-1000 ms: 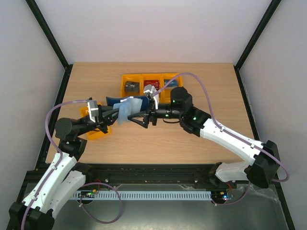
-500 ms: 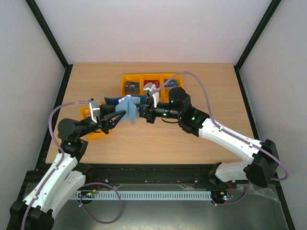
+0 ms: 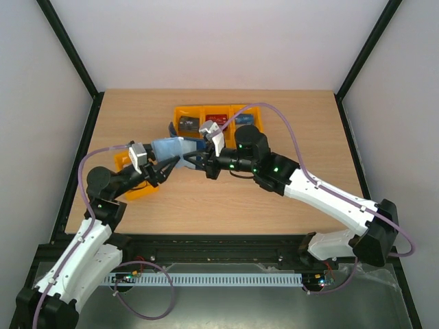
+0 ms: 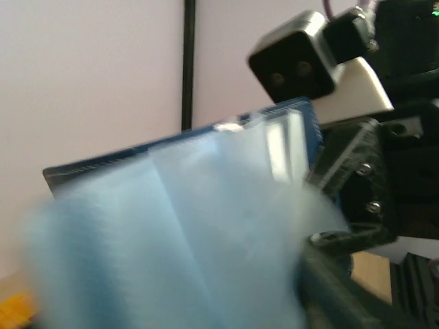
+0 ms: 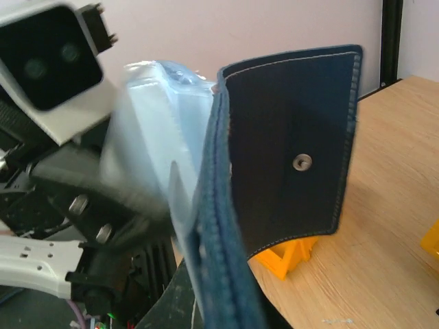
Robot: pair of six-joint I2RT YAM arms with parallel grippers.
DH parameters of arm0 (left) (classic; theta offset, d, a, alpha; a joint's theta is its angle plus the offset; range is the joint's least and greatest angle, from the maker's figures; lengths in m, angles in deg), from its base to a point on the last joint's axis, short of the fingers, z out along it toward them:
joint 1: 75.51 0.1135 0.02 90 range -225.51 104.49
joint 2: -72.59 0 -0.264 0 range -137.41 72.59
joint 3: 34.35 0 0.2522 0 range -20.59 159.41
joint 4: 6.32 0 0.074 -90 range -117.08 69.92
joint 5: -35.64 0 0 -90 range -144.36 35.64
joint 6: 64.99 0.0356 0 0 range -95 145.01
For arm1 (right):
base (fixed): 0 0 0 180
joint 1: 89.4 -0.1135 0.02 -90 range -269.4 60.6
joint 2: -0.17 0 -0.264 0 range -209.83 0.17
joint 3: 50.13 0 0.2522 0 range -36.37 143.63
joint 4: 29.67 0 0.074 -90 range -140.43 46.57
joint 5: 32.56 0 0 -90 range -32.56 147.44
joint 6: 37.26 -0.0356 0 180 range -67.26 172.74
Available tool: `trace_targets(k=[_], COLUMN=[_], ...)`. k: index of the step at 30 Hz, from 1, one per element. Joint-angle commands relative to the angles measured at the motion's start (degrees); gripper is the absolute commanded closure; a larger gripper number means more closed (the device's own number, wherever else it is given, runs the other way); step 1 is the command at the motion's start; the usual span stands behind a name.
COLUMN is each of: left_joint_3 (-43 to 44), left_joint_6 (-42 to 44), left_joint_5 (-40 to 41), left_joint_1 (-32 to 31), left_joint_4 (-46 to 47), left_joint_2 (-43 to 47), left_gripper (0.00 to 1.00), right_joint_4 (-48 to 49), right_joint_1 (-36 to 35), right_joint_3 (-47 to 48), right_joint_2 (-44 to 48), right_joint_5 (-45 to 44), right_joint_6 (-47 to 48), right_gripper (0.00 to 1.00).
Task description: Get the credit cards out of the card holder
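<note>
Over woodgrain table [image 3: 226, 205], stitched card holder [image 5: 288, 130] fans translucent sleeves [image 4: 206, 233].

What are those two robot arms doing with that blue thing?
They are holding a card holder up in the air between them, above the table. The right tool pinches its dark blue cover. The left tool is at the pale see-through sleeves, which fan out to the left. That view is too blurry to tell whether it grips them. I can't spot a card pulled out yet. The orange bins sit just behind.
</note>
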Motion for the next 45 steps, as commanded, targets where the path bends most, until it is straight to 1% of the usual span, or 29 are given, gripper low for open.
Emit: trace_targets(k=[1,3,5,10,12,13,17,20,21,23,24,26,29,31,33,34,35,36,39,43,45], left_joint_3=[-0.76,-1.16,-1.31,-1.94,-2.07,-2.18,-3.47,-5.1,-5.76,-6.96,-7.56,-8.3,-9.6,-10.49,-11.22,-11.42,-11.56,-11.71,-11.97,-12.78,-13.13], left_joint_6=[-1.63,-3.2,-4.16,-5.52,-5.76,-5.78,-8.49,-12.81,-14.34,-16.74,-17.3,-17.8,-18.78,-19.88,-20.92,-21.09,-21.22,-21.16,-21.06,-22.37,-22.98], left_joint_5=[2.28,2.72,2.09,-2.55,-3.04,-2.91,-1.05,4.43,7.05,12.17,14.65,18.02,20.9,21.72,22.15,22.33,22.63,22.83,23.37,23.32,22.98], left_joint_1=[1.74,2.65,3.43,3.9,3.9,3.87,4.64,6.8,7.82,10.17,11.01,12.31,13.44,14.07,14.67,14.93,15.08,15.15,15.19,15.19,15.19], left_joint_4=[2.52,2.62,2.35,2.55,1.87,1.49,0.62,-0.18,-0.6,-1.99,-3.09,-6.16,-9.08,-9.13,-8.91,-9.02,-9.33,-9.73,-10.88,-11.03,-10.7], left_joint_2=[0.74,1.17,1.74,2.59,2.98,3.26,4.59,6.29,7.02,8.4,8.83,9.54,10.66,11.13,11.3,11.39,11.41,11.49,11.53,11.5,11.35], left_gripper=[0.67,0.86,0.97,0.98,0.98,0.96,0.76,0.63,0.61,0.6,0.6,0.6,0.55,0.53,0.52,0.52,0.52,0.52,0.51,0.51,0.51], right_joint_4=[3.23,3.64,2.97,1.45,0.96,0.97,-1.1,-5.32,-7.94,-14.79,-16.73,-15.75,-8.01,-1.4,7.84,12.32,14.14,13.6,5.23,-2.37,-6.03], right_joint_1=[0.45,2.51,4.84,9.92,11.32,12.06,14.43,14.89,14.89,14.9,14.78,13.64,9.1,6.47,5.27,5.35,5.83,6.44,8.32,8.91,9.49], right_joint_3=[-3.34,-5.11,-6.05,-8.49,-9.02,-9.43,-9.7,-8.8,-8.03,-5.71,-4.6,-4.24,-4.68,-4.25,-5.61,-6.83,-7.76,-7.94,-8.27,-11.43,-13.47], right_joint_2=[4.62,6.28,7.06,7.82,7.73,7.66,5.85,2.46,0.64,-3.84,-5.95,-9.22,-12.92,-16.01,-18.19,-18.81,-19.41,-20.42,-23.83,-26.71,-26.61], right_joint_5=[3.76,6.04,7.79,8.7,8.54,8.27,5.54,-1.03,-4.17,-8.52,-8.6,-5.52,1.39,9.86,16.27,18.04,18.04,17.51,15.71,17.73,16.67], right_joint_6=[4.18,3.69,2.47,0.12,-0.35,-0.71,-2.64,-5.6,-6.42,-7.93,-8.51,-10.62,-15.19,-18.9,-25.21,-28.46,-30.62,-30.99,-29.74,-25.8,-23.86], right_gripper=[0.98,0.98,0.98,0.98,0.98,0.98,0.98,0.98,0.98,0.98,0.98,0.98,0.98,0.98,0.98,0.98,0.98,0.98,0.98,0.98,0.93])
